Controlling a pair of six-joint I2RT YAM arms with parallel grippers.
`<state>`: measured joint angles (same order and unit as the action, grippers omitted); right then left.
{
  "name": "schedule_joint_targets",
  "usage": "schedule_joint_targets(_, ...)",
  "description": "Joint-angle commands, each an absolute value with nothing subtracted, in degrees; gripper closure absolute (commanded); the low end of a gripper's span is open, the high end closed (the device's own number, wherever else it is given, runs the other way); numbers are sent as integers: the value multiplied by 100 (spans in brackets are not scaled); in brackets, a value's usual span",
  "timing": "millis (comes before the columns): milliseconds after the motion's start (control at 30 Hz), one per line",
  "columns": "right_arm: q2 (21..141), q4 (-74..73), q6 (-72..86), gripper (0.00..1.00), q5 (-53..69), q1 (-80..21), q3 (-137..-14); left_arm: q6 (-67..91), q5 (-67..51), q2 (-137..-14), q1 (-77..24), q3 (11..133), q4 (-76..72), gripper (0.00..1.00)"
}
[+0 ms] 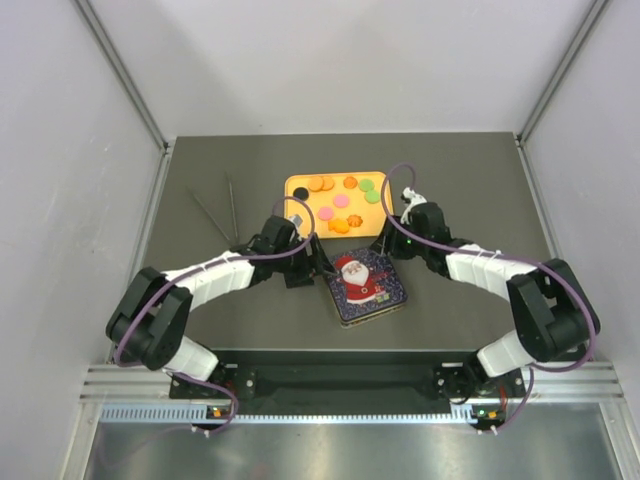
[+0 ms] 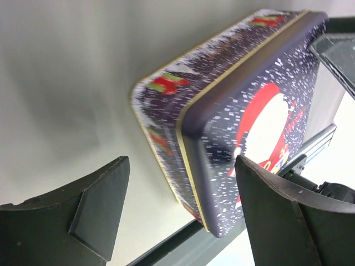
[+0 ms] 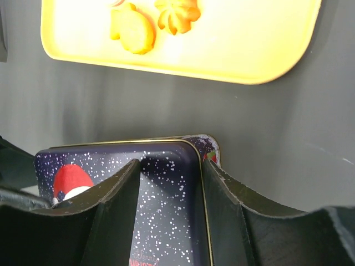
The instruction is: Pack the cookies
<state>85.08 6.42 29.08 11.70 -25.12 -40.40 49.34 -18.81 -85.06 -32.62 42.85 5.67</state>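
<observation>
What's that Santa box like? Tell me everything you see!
The Santa box is a flat tin with rounded corners that looks like painted metal. It is dark blue with white snow specks, a red-and-white Santa on the lid, a thin gold rim and little presents on its sides. Its lid is on. It lies flat on the dark table, close to the yellow tray. The open left gripper is beside one corner, not touching. The right gripper straddles another corner; touching is unclear.

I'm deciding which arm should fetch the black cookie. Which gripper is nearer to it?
Left. The left gripper sits near the left end of the tray, where the black cookie lies; the right gripper is at the tin, below the tray's right end.
</observation>
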Motion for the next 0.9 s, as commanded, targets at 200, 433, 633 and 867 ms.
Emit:
schedule_joint_targets(200, 8877, 18, 2487, 52, 967, -2593, -4069, 5299, -2302, -8665, -2892, 3939, -824, 21)
schedule_joint_targets(433, 8938, 18, 2461, 52, 993, -2637, -4078, 6099, -2786, -9448, -2821, 3428, -2513, 31)
schedule_joint_targets(633, 8965, 17, 2443, 52, 888, -2812, -4087, 6249, -2707, -9677, -2821, 3217, -2742, 41)
schedule_joint_targets(867, 9096, -141, 2470, 53, 721, -3155, -4201, 6231, -2549, -9747, -2821, 3129, -2540, 65)
